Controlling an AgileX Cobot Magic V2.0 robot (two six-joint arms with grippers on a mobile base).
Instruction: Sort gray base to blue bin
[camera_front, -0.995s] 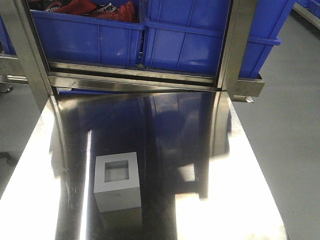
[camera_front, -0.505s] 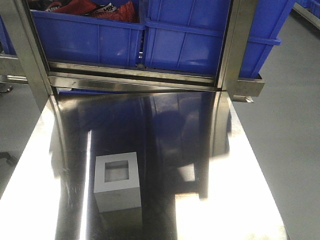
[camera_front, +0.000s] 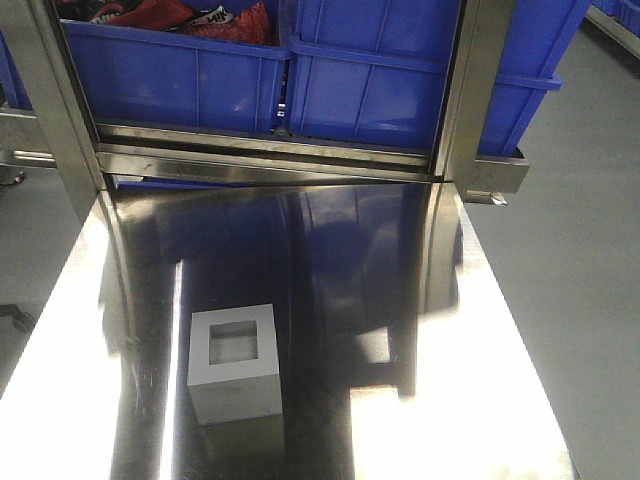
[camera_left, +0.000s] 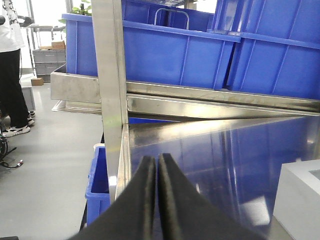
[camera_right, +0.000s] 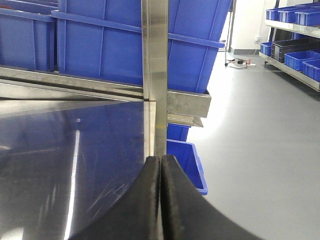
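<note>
1. Polished steel worktop (camera_front: 440, 330), mirror-bright with glare patches and blue reflections. Grey shop floor on both sides.
2. Left hand (camera_left: 156, 159): black pads pressed together, nothing between them. Right hand (camera_right: 160, 159): the same, closed and empty. Neither hand shows in the front view.
3. Gray base (camera_front: 235, 365) stands on the worktop at lower left of the front frame, recess facing up, nothing touching it. The left wrist view catches its pale corner at lower right (camera_left: 300, 200), off to the side of the hand's line.
4. Blue bin (camera_front: 370, 85) sits on the rack at top centre, well apart from the base. A second blue tub (camera_front: 170, 70) stands just left of it and holds red-and-black items. I cannot tell from these pictures which of the two is meant.
5. In the way: a steel rail (camera_front: 260, 150) crosses below the bins, and steel uprights (camera_front: 465, 90) frame them. One post (camera_left: 107, 75) stands straight ahead of the right hand.
6. Risks, as I judge them:
   - Shut pads coming down would shove the block rather than grip it.
   - The plain smooth sides may slip in a shallow pinch.
   - A low carry could clip the rail or the bin rim.
   - Glare may mislead depth.
7. Person (camera_left: 12, 65) stands at far left, clear of the worktop.
</note>
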